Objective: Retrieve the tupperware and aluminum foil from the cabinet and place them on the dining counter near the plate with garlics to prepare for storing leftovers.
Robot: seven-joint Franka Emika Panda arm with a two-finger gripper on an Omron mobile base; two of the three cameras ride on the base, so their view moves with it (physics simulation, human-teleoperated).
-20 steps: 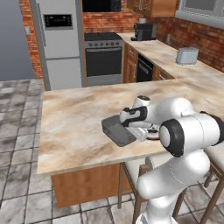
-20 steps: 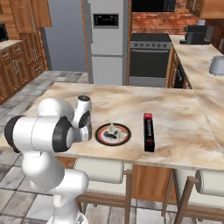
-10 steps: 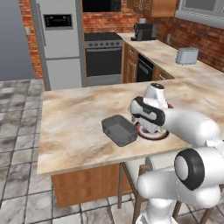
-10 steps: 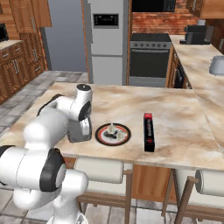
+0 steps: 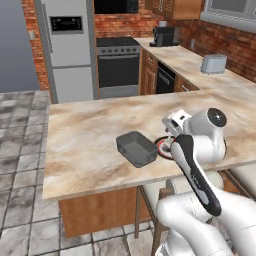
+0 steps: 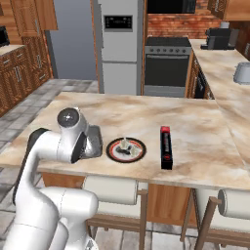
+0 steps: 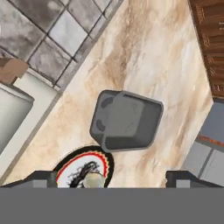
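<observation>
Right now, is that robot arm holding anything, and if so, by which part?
Nothing is held. The end effector hangs open above the counter, and the tupperware sits free on the dining counter beside the plate with garlics.

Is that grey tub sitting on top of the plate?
No, the grey tub rests on the counter beside the plate, with a strip of stone showing between them.

In the right base view the arm (image 6: 68, 136) hides most of the tupperware (image 6: 93, 141); the plate with garlics (image 7: 85, 173) is cut off at 6 o'clock in the hand view.
</observation>
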